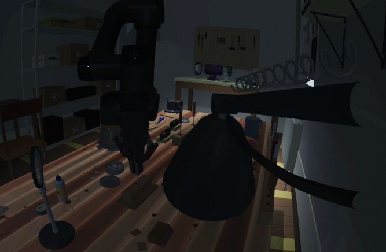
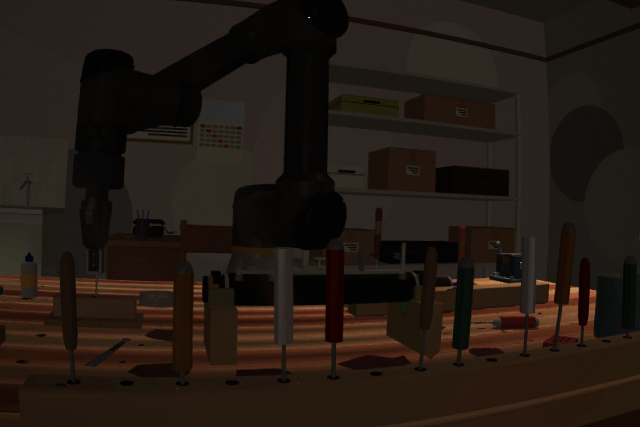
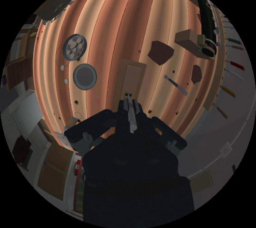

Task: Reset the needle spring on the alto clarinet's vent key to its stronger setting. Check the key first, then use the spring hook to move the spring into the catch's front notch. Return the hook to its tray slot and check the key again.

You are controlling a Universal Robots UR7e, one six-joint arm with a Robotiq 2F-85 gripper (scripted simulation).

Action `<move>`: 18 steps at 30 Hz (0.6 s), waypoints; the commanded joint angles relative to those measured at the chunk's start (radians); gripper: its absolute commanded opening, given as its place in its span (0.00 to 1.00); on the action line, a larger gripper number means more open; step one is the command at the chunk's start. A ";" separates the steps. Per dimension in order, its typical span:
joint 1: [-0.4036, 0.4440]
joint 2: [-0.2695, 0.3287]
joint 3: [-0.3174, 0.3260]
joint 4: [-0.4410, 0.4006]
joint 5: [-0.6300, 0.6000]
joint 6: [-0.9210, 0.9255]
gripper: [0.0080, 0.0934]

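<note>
The spring hook (image 3: 130, 113) stands upright with its tip in the slot of the wooden tray (image 1: 138, 190) (image 2: 95, 307) (image 3: 132, 77), and my gripper (image 1: 136, 170) (image 2: 94, 265) (image 3: 129, 105) is closed on its grey handle. The hook's thin shaft (image 1: 137, 179) reaches down to the tray's top. The tray sits on the left part of the bench. The alto clarinet (image 2: 331, 288) lies on wooden cradles further along the bench, dark and long. Its vent key and needle spring are too dim to make out.
Two round dishes (image 1: 114, 167) (image 1: 109, 181) sit just left of the tray. A glue bottle (image 1: 61, 188) and a magnifier stand (image 1: 54, 225) are further left. A dark lamp shade (image 1: 209, 169) blocks much of the side camera. A row of upright tools (image 2: 333, 298) lines the front rail.
</note>
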State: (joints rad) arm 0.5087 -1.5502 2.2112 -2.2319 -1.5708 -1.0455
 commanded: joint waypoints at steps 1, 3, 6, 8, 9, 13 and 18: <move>0.000 0.000 0.000 0.001 0.001 0.000 0.10; 0.000 0.000 0.000 0.001 0.001 0.000 0.15; 0.000 0.000 0.000 0.001 0.001 0.000 0.22; 0.000 0.000 0.000 0.001 0.001 0.000 0.26; 0.000 0.000 0.000 0.001 0.001 0.000 0.29; 0.000 0.000 0.000 0.001 0.001 0.000 0.35; 0.000 0.000 0.000 0.001 0.001 0.000 0.35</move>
State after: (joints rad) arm 0.5091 -1.5500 2.2119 -2.2300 -1.5700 -1.0455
